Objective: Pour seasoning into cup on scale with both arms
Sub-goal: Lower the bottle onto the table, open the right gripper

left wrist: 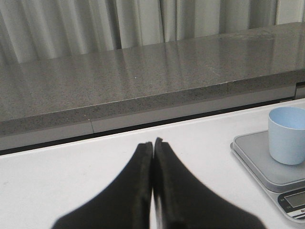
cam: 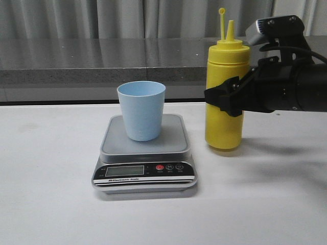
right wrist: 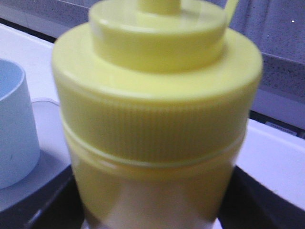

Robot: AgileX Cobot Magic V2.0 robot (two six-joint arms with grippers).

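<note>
The pale blue cup (cam: 141,109) stands upright on the silver-grey scale (cam: 115,140), near the middle of the table. To its right the yellow seasoning bottle (cam: 225,127) stands on the table, nozzle up, its tethered cap standing up beside it. My right gripper (cam: 225,99) comes in from the right and is shut on the bottle's middle. In the right wrist view the bottle (right wrist: 157,119) fills the frame, a black finger (right wrist: 47,210) pressed to each side, with the cup (right wrist: 14,129) beside it. My left gripper (left wrist: 153,142) is shut and empty over bare table left of the scale (left wrist: 259,162); the front view does not show it.
A grey stone ledge (cam: 102,56) runs along the back of the white table (cam: 51,204), with pale curtains behind it. The scale's black panel with display and red button (cam: 159,167) faces the front edge.
</note>
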